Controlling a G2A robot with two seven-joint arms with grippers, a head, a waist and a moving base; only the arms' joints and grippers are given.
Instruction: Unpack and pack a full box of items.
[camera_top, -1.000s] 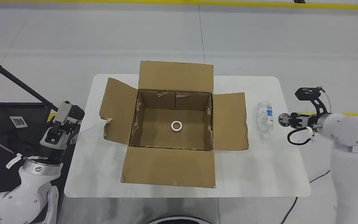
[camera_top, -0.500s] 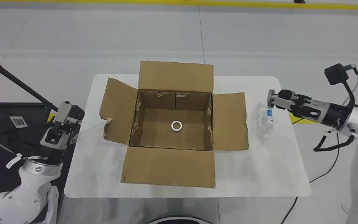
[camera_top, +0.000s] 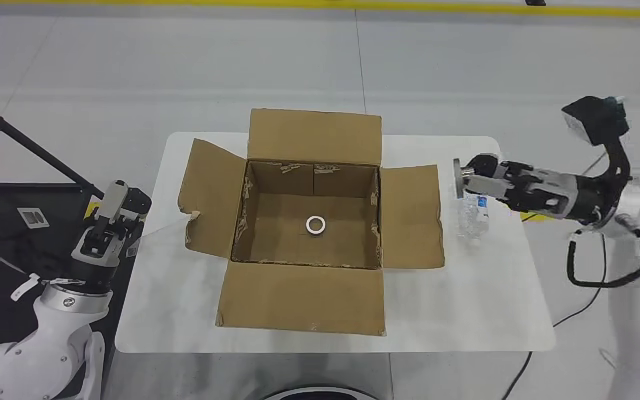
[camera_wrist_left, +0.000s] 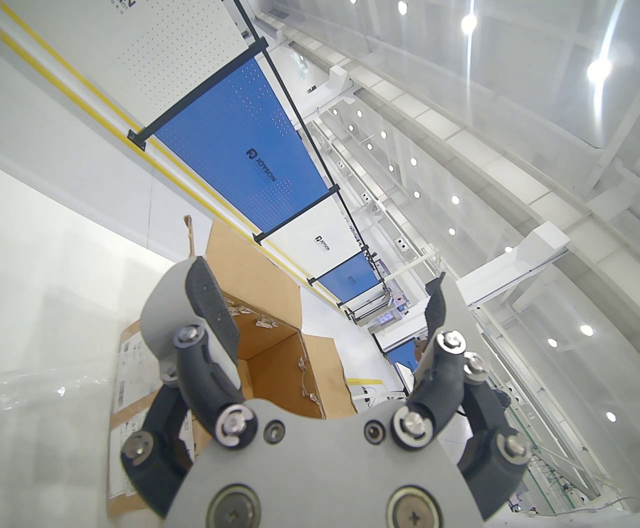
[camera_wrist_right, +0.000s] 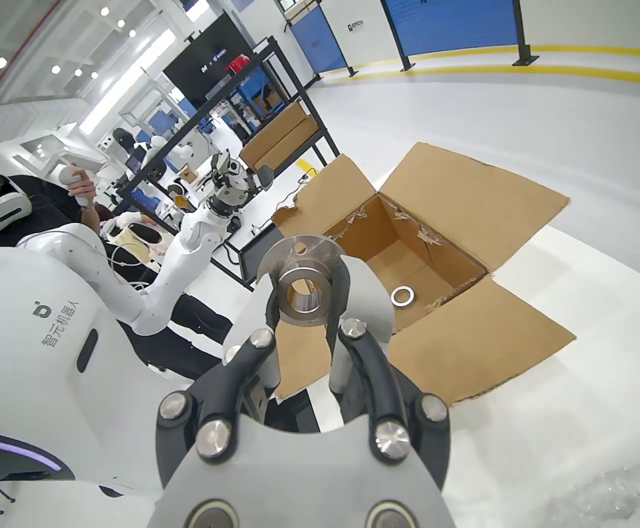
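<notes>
Right wrist view, nearest first: the right gripper (camera_wrist_right: 307, 295) has its two smooth grey fingers (camera_wrist_right: 365, 300) pinching a bright steel flange (camera_wrist_right: 300, 247). The flange is a thin round disc with a small hole near its rim and a short, thick-walled collar bored through at its centre. In the top view this gripper hangs over the white worktop (camera_top: 170, 300), just beside the box flap on the robot's right. A clear plastic bottle (camera_top: 472, 215) lies on its side close by. Next comes the cardboard box (camera_wrist_right: 475, 320), brown and matte, with all four flaps folded outward. Ragged shreds of torn tape run along its inner edges. A flat metal ring (camera_wrist_right: 403, 295) lies on the box floor near the middle. Farthest off, past the opposite edge of the worktop, is the left gripper (camera_wrist_left: 320, 285). Its fingers are spread wide, the black ribbed rubber pads (camera_wrist_left: 212, 300) facing each other with nothing between them.
</notes>
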